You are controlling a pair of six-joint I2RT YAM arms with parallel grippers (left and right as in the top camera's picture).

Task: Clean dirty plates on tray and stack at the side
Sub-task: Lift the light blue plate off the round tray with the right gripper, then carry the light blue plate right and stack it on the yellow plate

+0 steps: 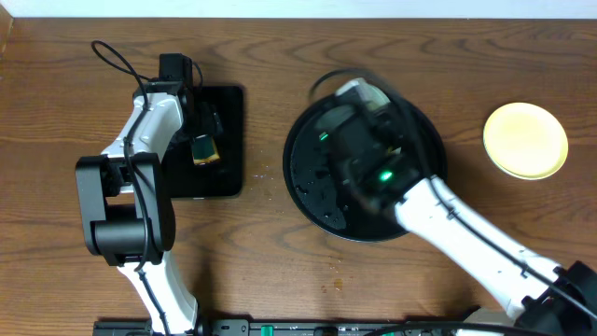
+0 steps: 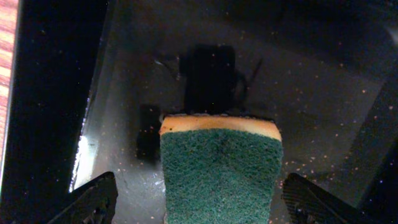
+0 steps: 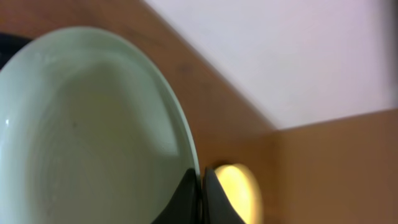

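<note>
**A:** Right arm?

**B:** Right gripper [image 3: 200, 186] is pinched tight on the rim of a mint plate [image 3: 93, 124]. The plate is tipped on edge above the round black tray [image 1: 298, 182].

**A:** Left arm?

**B:** Left gripper [image 2: 202, 199] is spread wide and holds nothing. The sponge [image 2: 221, 168] lies between the fingers, clear of both, on the small rectangular tray [image 1: 231, 159] at left.

**A:** Progress?

**B:** Yellow plate [image 1: 525, 140] sits alone on the bare tabletop [image 1: 466, 56], right of the round tray. I'd judge that one done. The mint plate is off the tray but not yet stacked. No third plate is visible, though the arm hides much of the tray. Perhaps halfway.
</note>
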